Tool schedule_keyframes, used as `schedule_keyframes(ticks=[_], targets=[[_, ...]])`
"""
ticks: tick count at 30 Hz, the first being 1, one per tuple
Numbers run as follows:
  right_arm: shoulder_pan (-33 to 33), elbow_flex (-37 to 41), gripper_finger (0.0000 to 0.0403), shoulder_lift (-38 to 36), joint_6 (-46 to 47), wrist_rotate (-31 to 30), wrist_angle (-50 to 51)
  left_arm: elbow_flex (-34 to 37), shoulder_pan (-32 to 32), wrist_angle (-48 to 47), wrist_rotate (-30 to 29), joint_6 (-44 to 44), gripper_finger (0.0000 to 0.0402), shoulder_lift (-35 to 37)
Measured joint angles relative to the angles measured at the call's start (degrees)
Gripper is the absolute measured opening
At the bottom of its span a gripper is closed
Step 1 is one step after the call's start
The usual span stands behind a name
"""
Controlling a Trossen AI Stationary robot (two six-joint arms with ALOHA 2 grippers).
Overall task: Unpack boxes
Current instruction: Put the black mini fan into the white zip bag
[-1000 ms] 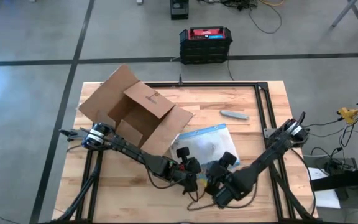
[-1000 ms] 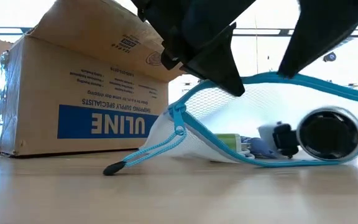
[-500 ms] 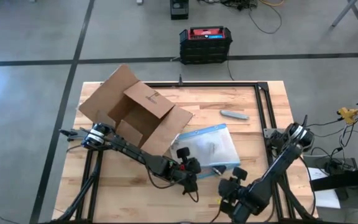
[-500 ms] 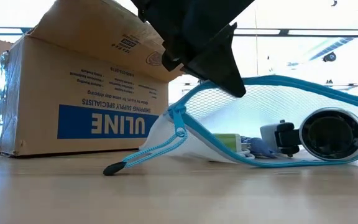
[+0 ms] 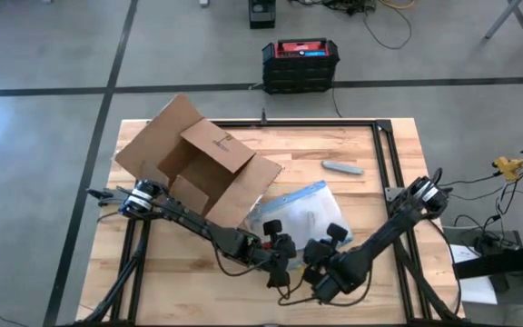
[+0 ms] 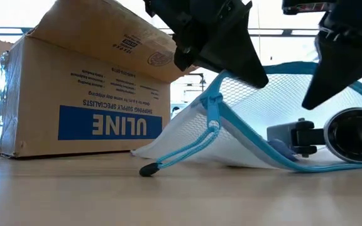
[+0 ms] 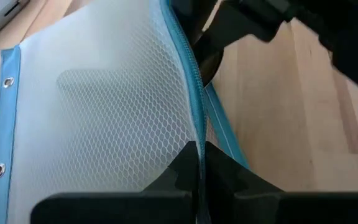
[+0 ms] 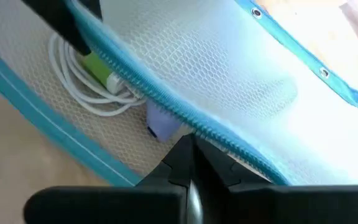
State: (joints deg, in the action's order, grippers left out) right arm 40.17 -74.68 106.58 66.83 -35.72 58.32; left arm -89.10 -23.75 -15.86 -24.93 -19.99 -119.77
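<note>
The left gripper is closed on the blue zipper edge of a clear mesh zip pouch, near the front middle of the table; its wrist view shows both dark fingers pinched together with the zipper line running straight between them. The right gripper sits just beside it, also closed, its fingers meeting at the same zippered edge a little farther along; whether it truly has the fabric or only presses against it cannot be told. From table height, the pouch is lifted at that edge like a tent, its blue pull cord trailing down to the wood. Inside lie a coiled white cable, a green-tipped piece, a small bluish object and a dark round item. The step in hand looks like opening this pouch, and doing it well probably means one gripper anchoring the edge firmly while the other draws away along the zipper line, slowly, keeping the pouch low so nothing spills. The brown cardboard ULINE box stands open at the back left of the table, flaps spread, touching the pouch's far corner. A small grey object lies well apart toward the right.
</note>
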Motion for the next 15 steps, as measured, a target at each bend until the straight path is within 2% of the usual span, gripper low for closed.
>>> schedule_keyframes(ticks=[4, 10, 15], targets=[[2.5, -0.9, 0.0001, -1.1, 0.2, 4.2, -0.1, 0.0, 0.0, 0.0, 0.0, 0.0, 0.0000, 0.0], [7.8, -0.6, 0.0000, -2.1, 7.4, 9.7, -0.1, 0.0, 0.0, 0.0, 0.1, 0.0, 0.0000, 0.0], [8.6, 3.0, 0.0000, -1.6, 13.1, 10.8, -0.1, 0.0, -0.1, 0.0, 0.4, 0.0, 0.0000, 0.0]])
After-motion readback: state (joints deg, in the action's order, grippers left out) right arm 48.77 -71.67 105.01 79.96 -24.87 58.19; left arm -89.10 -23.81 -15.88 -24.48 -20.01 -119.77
